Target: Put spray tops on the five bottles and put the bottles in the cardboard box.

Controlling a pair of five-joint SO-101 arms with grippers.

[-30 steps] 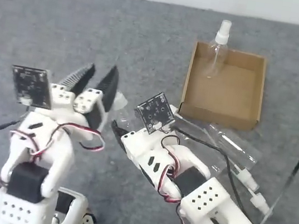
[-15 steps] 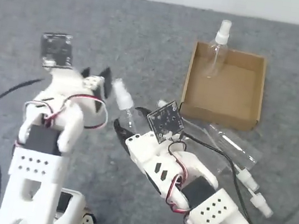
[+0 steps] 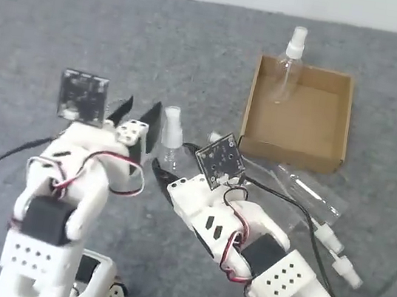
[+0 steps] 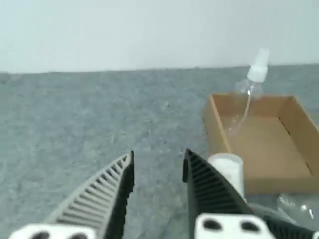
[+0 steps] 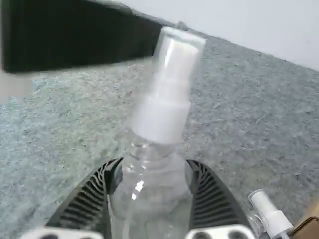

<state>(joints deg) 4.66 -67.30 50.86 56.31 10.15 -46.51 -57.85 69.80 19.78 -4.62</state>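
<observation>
The left gripper [image 3: 136, 114] hung with its jaws partly open and empty, just left of an upright bottle [image 3: 170, 146] with a spray top [image 3: 173, 121] on it. The right gripper [image 5: 149, 199] clamped that bottle's body. Farther right, the cardboard box [image 3: 291, 152] had a second capped bottle [image 3: 288, 71] in its far left corner. Uncapped bottles [image 3: 313, 192] and loose spray tops [image 3: 332, 241] lay near its front.

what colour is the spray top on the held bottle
White spray top, best seen in the right wrist view.
</observation>
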